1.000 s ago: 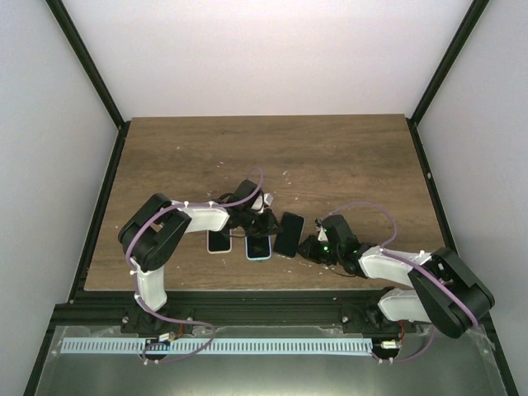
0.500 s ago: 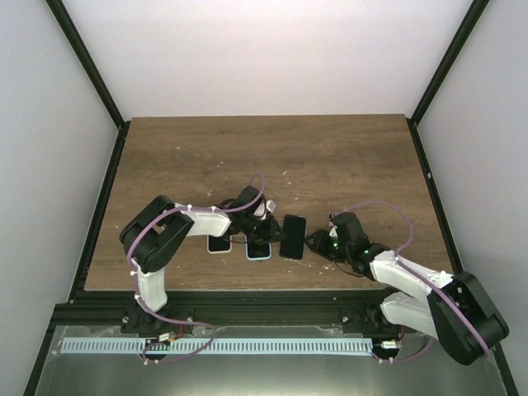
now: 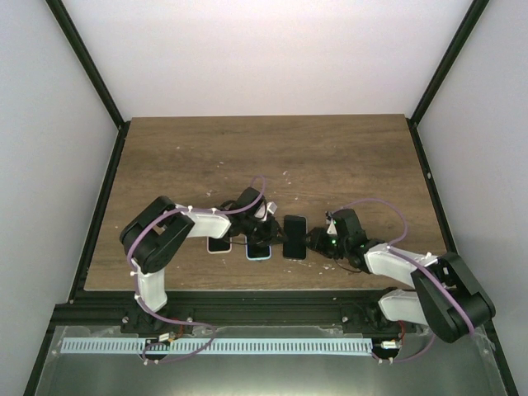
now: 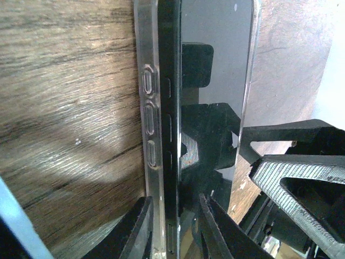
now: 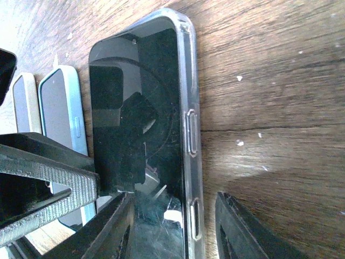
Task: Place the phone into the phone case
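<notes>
The black phone (image 3: pixel 294 236) lies flat in the clear phone case (image 5: pixel 192 129) near the table's front edge, between my two grippers. In the left wrist view the phone (image 4: pixel 215 32) shows its dark side edge above the case's clear wall (image 4: pixel 148 108). My left gripper (image 4: pixel 173 208) is part open there, one finger outside the wall and one over the screen. In the right wrist view the phone (image 5: pixel 135 108) sits inside the case rim. My right gripper (image 5: pixel 173 202) straddles that rim, open, with its outer finger off the case on the wood.
A light blue phone case (image 3: pixel 258 248) and a cream one (image 3: pixel 219 242) lie just left of the phone, partly under my left arm (image 3: pixel 206 219). Both show at the left of the right wrist view. The table's front edge (image 3: pixel 247 289) is close.
My right gripper has opened and let go of the phone's right side. The phone has swung from tilted to straight and slid slightly right. My left gripper has stayed part open around its edge.
</notes>
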Tool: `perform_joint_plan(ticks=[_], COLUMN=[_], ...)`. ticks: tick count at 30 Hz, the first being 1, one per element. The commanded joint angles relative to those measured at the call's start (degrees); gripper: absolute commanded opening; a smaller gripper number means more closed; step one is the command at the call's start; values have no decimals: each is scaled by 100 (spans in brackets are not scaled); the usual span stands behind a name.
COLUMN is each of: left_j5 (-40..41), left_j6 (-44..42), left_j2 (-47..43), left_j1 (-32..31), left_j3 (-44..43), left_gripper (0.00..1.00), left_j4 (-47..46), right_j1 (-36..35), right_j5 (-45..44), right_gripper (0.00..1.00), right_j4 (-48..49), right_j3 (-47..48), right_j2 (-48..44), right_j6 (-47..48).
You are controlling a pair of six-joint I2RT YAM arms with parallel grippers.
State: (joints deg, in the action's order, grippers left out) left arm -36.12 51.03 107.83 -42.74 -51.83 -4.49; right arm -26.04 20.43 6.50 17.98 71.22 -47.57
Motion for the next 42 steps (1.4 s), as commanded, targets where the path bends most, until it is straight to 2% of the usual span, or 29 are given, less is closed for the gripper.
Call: perform_joint_plan(ticks=[1,6,20,22,25,30,33,37,42], left_j5=[78,202,16,8,2,-158,-229,-246,-94], left_j6=[-118,-311,-289,-308,-290,-33,65,128,-87], left_j2=[-124,-17,-59,-76,-87,-54,-40,-107,-110], left_j1=[47,68,61,63,65,26,-33,-37,142], left_j3=[-9,-158,48,72,121,252,235,223,42], left_gripper=[27,29,20,20,19,20,21,23,27], left_j4=[89,289,13,10,-28,-358,-422,-464,-125], right_j1=[64,161,343,345,344,344,345,354,348], right_j5=[169,409,1735,1676,1217,513,137,69,567], right_gripper=[43,44,49,49,49,49,52,55,56], right_j4=[391,721,2207,2083,1400,103,-348,-263,384], right_j3=[70,-22,-253,-209,-59,261,373,346,275], right_j2=[158,278,371,348,187,-51,-100,-7,583], right_j6=[11,-94,-929,-991,-850,-234,84,247,121])
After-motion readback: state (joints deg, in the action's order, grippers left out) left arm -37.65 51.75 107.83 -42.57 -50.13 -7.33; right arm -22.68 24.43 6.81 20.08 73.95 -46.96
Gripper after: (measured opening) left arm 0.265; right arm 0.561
